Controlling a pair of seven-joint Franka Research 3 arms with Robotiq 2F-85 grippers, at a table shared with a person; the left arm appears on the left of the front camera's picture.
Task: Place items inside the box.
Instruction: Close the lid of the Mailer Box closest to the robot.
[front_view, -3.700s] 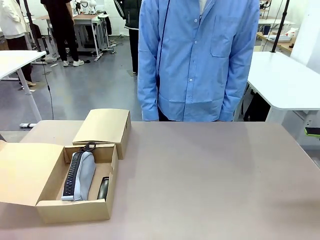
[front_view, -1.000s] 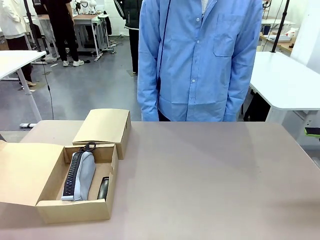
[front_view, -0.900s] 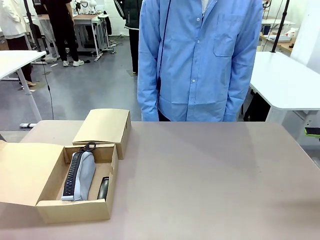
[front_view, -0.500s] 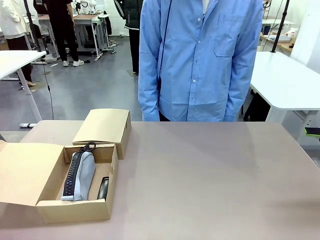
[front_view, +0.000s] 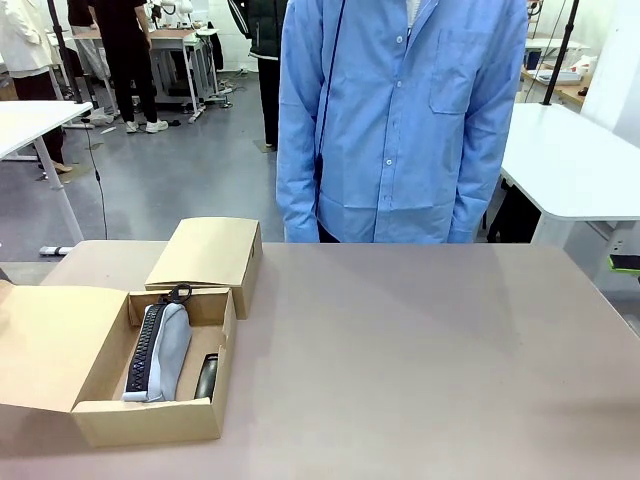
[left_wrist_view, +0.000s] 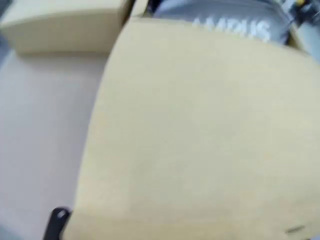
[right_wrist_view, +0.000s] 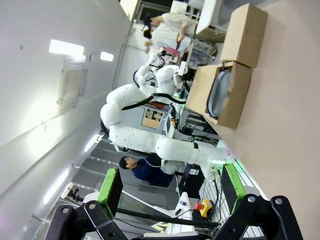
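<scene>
Nearest the camera, at the lower left of the front view, an open cardboard box (front_view: 150, 420) sits on the counter (front_view: 420, 370) with its lid flap (front_view: 45, 345) spread toward the left edge. Inside it lies a grey zip pouch (front_view: 160, 352) with a dark zip side, running front to back, and just right of it a black stapler (front_view: 206, 376). Behind the box, touching its far wall, stands a closed cardboard box (front_view: 208, 255). At the far side of the counter stands a person in a blue shirt (front_view: 400, 120), arms hanging down.

Low in the right wrist view, the right claw (right_wrist_view: 170, 187) has its green-padded fingers spread wide, holding nothing. Across the blurred left wrist view stretches the flap, with pale pouch lettering at the top; the left claw is open, but whether it holds anything cannot be told.
</scene>
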